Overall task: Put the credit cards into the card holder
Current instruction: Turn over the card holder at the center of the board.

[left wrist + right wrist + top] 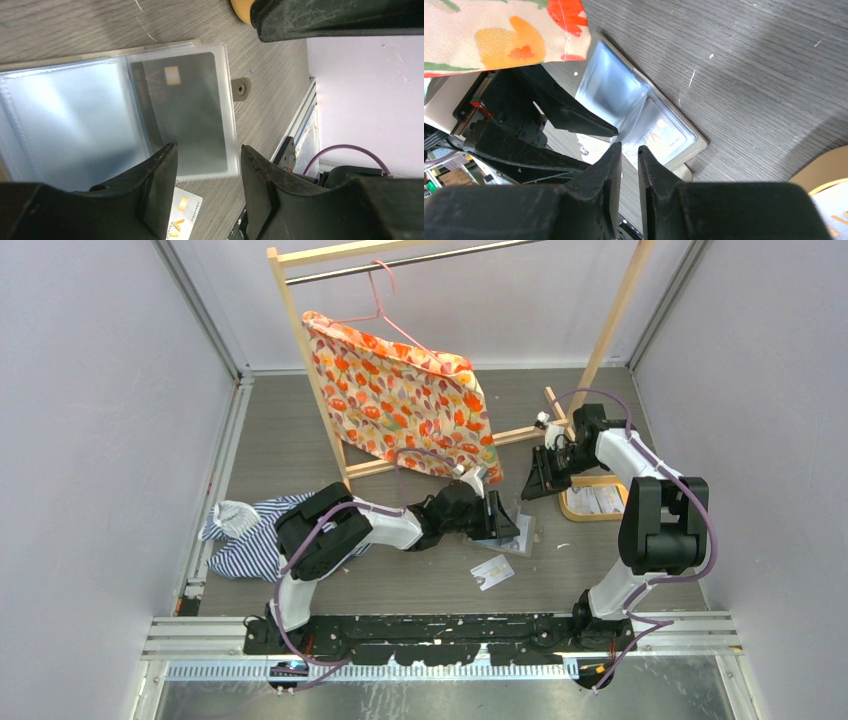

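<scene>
Ok so the card holder (pixel 75 115) is lying open flat on the table (pixel 300 440), clear sleeves up, about mid-table between the two arms. A white card (pixel 190 110) looks already seated in the sleeve on the snap tab (pixel 241 89) side. The left hand (pixel 209 147) hovers right over that sleeve's near edge, fingers spread and a raised clear sleeve between them. The right hand (pixel 629 147) hangs above the holder from the other side, its fingers only a thin slit apart and nothing in there as far as I can see.

My read: white card done, the next one is up. A white card (pixel 184 220) lies on the table just beside the holder, and more pale cards (pixel 600 500) sit in the wooden tray (pixel 572 508) off to the right.

Tips for doing it well:
- Lift the left hand straight up. Those sleeves are floppy, and a dragged finger could pull the white card back out.
- The flat white card will be hard to pinch, so tip one edge up first.
- Have one hand pin the holder while the other feeds the card in low and square to the sleeve mouth. I can't tell which side the next free sleeve opens on, so check first.
</scene>
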